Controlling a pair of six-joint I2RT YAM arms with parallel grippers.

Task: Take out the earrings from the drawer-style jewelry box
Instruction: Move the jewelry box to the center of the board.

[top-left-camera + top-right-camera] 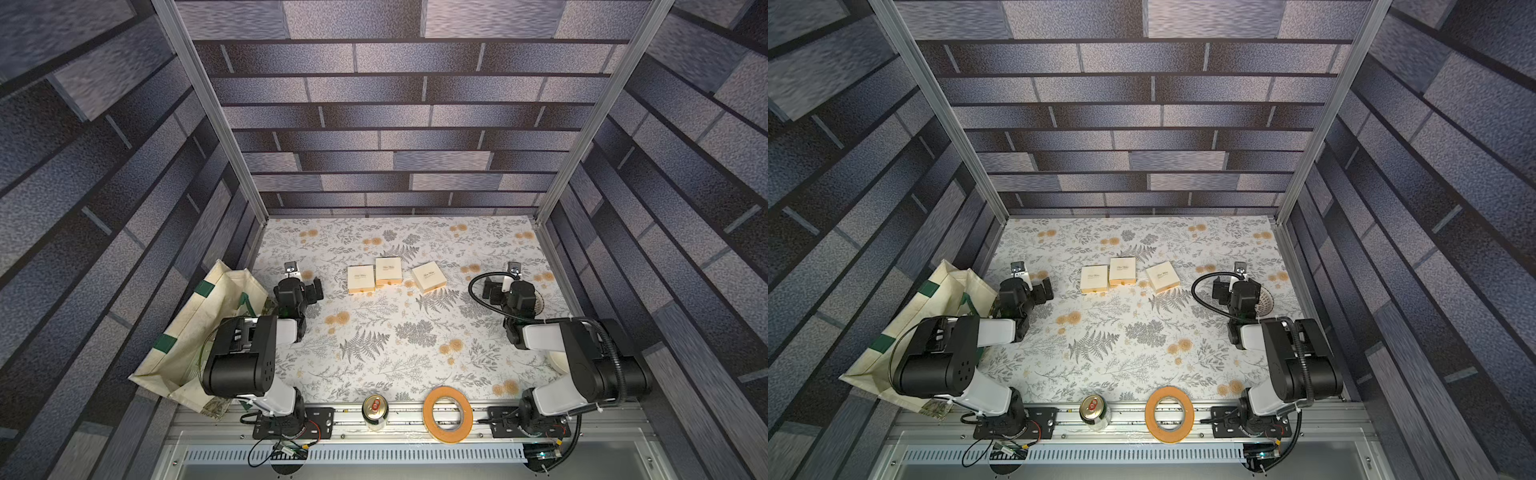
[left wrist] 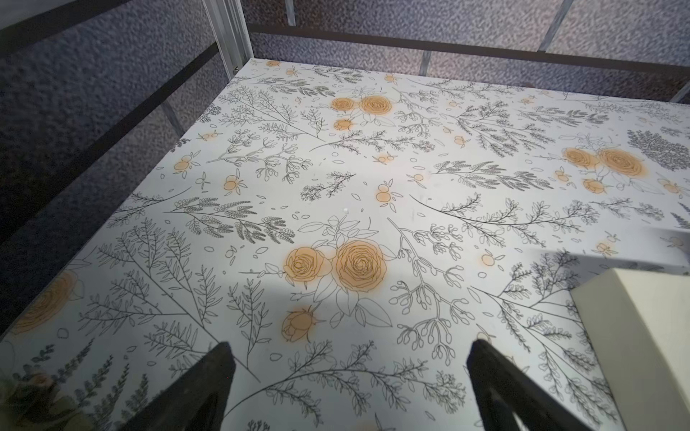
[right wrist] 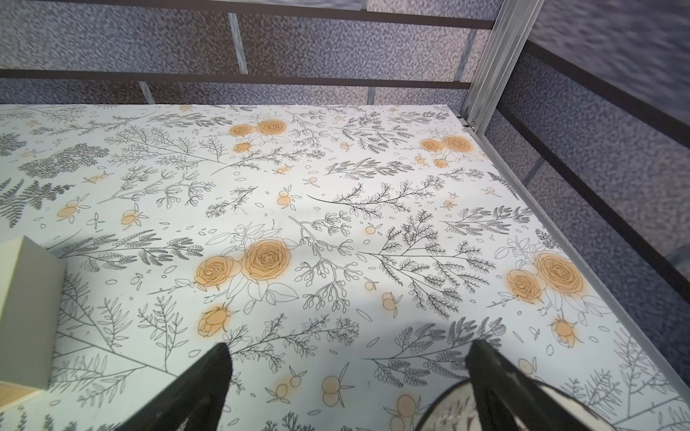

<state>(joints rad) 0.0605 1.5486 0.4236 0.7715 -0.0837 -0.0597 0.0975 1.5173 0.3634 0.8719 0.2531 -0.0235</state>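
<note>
Earrings: not visible in any view; all three cream drawer boxes look shut. In both top views, left box [image 1: 360,279] [image 1: 1094,279], middle box [image 1: 388,271] and right box [image 1: 429,277] sit in a row between left pincer [image 1: 301,286] and right pincer [image 1: 505,286], touching neither. Left wrist view: left pincer [image 2: 349,347] is spread wide with nothing between its fingers, over the floral tabletop [image 2: 373,168]; the left box corner [image 2: 642,336] sits just off its right finger. Right wrist view: right pincer [image 3: 349,347] is wide and empty; the right box edge [image 3: 26,306] is off its left finger, with a patterned plate [image 3: 448,410] under its right finger.
</note>
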